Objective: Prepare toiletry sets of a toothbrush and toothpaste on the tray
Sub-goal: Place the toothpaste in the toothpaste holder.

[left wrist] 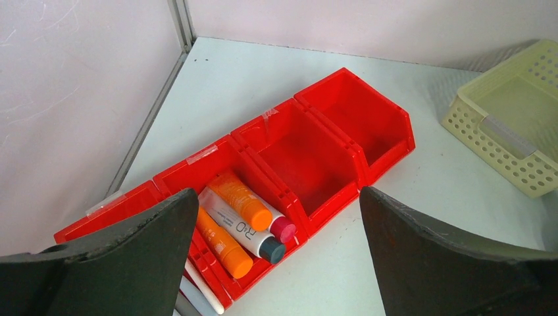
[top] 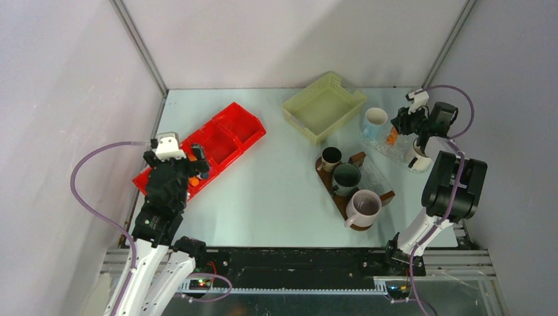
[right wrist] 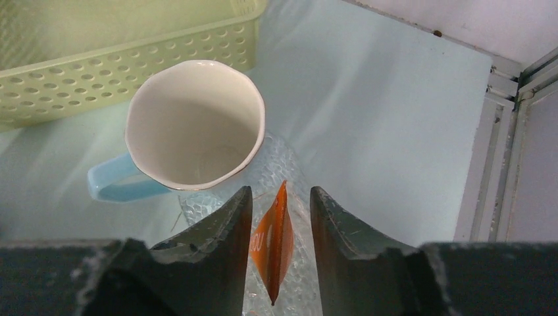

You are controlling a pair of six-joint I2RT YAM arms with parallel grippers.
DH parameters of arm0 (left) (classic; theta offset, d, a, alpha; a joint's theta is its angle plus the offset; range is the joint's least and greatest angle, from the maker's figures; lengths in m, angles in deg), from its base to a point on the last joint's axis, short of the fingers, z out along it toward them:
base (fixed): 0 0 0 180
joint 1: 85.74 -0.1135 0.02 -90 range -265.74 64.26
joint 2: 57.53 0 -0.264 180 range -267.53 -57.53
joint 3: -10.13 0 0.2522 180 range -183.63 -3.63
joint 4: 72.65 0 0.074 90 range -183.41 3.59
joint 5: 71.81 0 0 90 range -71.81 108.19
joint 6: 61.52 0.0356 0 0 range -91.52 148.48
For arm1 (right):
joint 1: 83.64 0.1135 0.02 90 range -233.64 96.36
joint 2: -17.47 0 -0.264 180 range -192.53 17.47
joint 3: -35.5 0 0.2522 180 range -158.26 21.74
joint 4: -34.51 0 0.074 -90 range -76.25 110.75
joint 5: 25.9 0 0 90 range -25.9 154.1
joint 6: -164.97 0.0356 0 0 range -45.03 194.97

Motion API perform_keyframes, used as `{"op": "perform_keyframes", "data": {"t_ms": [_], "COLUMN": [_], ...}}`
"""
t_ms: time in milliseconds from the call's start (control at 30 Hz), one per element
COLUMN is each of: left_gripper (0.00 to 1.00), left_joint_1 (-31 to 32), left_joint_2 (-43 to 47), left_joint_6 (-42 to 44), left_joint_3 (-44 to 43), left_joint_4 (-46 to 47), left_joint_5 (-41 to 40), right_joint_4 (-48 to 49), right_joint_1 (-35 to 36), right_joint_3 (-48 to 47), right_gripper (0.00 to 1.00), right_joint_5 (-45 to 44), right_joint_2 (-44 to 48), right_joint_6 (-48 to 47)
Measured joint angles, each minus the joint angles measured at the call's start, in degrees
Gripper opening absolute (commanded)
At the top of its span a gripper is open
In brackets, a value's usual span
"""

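Lab test cell (enclosed), blank white walls (top: 276, 39); aluminium framing (top: 140, 46)

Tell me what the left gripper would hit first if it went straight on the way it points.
Probably the back wall, passing above the red plastic compartmented bin; depth is unclear.

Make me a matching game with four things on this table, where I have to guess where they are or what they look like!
Things
1. orange tube
2. mug with the blue handle
3. plastic bin
4. mesh basket

Clues
A. pale yellow, full of little holes
B. red, with tubes lying in one compartment
C. between the tips of the right gripper
D. empty inside, standing beside the basket

Right pairs: 1-C, 2-D, 3-B, 4-A
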Motion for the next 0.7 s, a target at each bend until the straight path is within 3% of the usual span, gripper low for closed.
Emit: {"op": "perform_keyframes", "data": {"t_ms": [333, 400, 433, 700], "left_gripper": [1.0, 1.0, 1.0, 1.0], "left_joint_1": [0.0, 0.0, 0.0, 0.0], "left_joint_2": [1.1, 1.2, 1.2, 1.2], "left_joint_6": [0.0, 0.0, 0.0, -0.7], "left_joint_3": [0.0, 0.0, 0.0, 0.0], "left_joint_4": [0.0, 0.0, 0.0, -0.1], "left_joint_5": [0.2, 0.2, 0.2, 0.4], "right_joint_4": [-1.4, -1.7, -1.8, -3.3], "right_joint_1": [0.1, 0.1, 0.1, 0.2], "right_joint_3": [0.0, 0.0, 0.0, -0.2], "right_gripper": [0.66, 0.81, 0.95, 0.99], "right_joint_5": [-0.4, -1.1, -1.4, -6.8], "right_joint_2": [1.7, 3.1, 4.0, 13.0], "right_joint_6": [-0.7, -0.4, -0.2, 2.5]}}
